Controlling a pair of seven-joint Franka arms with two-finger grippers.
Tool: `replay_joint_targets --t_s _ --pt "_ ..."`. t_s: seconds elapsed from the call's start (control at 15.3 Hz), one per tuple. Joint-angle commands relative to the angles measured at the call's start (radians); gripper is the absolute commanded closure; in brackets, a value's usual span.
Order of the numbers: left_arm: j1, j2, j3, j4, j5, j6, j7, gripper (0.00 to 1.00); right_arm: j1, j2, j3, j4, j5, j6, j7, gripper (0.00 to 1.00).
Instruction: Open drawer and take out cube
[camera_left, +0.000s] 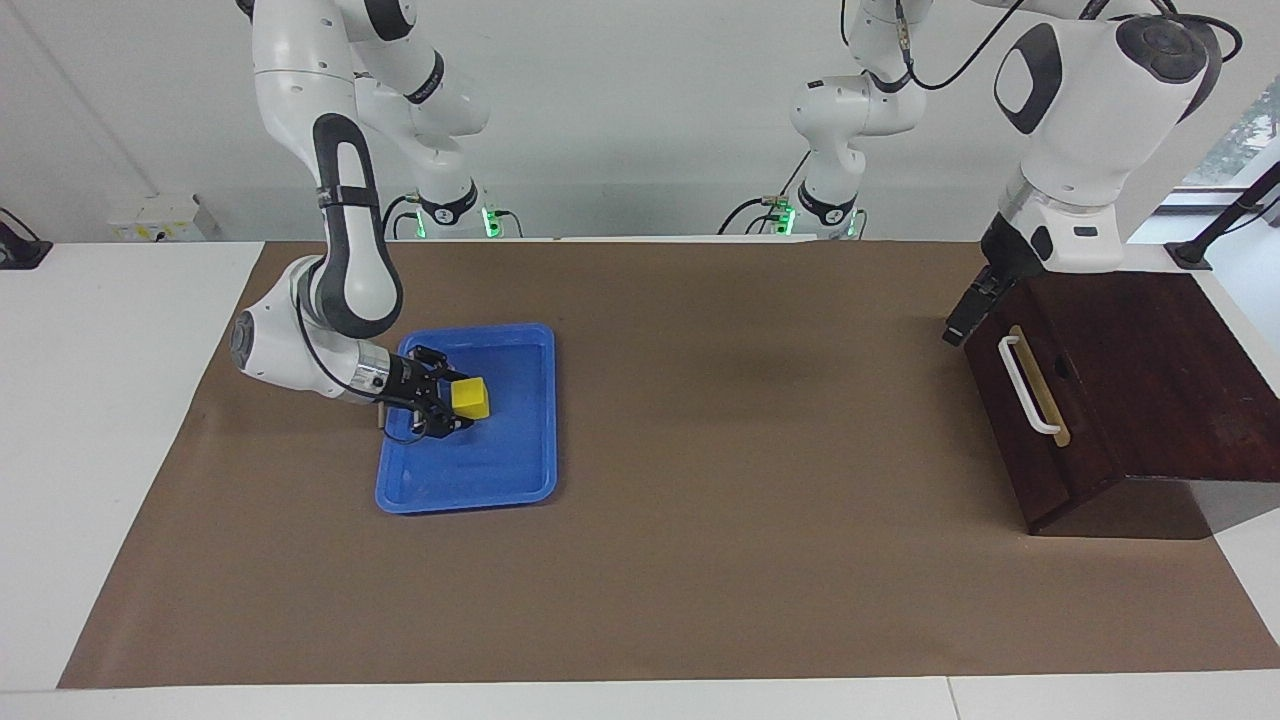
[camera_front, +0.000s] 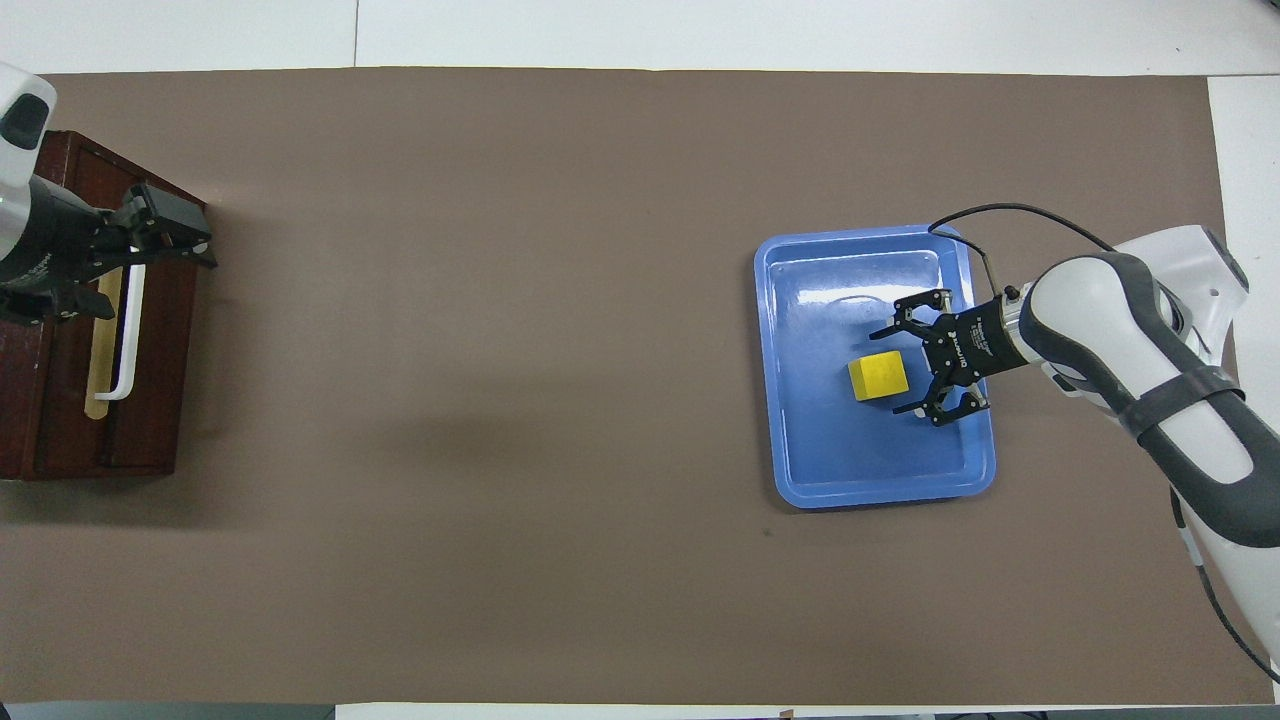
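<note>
Yellow cube (camera_front: 878, 376) sitting in the blue tray (camera_front: 800, 470), right gripper (camera_front: 912, 368) spread wide around it, not squeezing, left gripper (camera_left: 962, 318) open, up beside the shut drawer (camera_left: 1040, 440).

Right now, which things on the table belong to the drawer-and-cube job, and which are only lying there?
Job:
- drawer, shut
- cube, resting in the blue tray
- right gripper, open beside the cube
- left gripper, over the drawer's top corner

Lying about:
- blue tray
- brown mat
</note>
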Motion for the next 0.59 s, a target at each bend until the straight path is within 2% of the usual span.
replay_joint_targets --t_s 0.0,0.2,0.33,0.52 --pt "0.032 -0.005 0.006 0.010 -0.017 -0.072 0.227 0.00 -0.007 -0.083 0.011 0.042 -0.123 -0.063 -0.039 0.00" --pt "0.059 -0.019 0.004 -0.009 -0.017 -0.086 0.386 0.00 0.005 -0.137 0.016 0.107 -0.264 -0.138 -0.186 0.00" --pt "0.059 -0.039 0.004 -0.047 -0.017 -0.070 0.401 0.00 0.004 -0.140 0.016 0.172 -0.333 -0.172 -0.295 0.00" --pt "0.059 -0.037 0.004 -0.044 -0.020 -0.057 0.388 0.00 0.005 -0.143 0.016 0.289 -0.457 -0.288 -0.473 0.00"
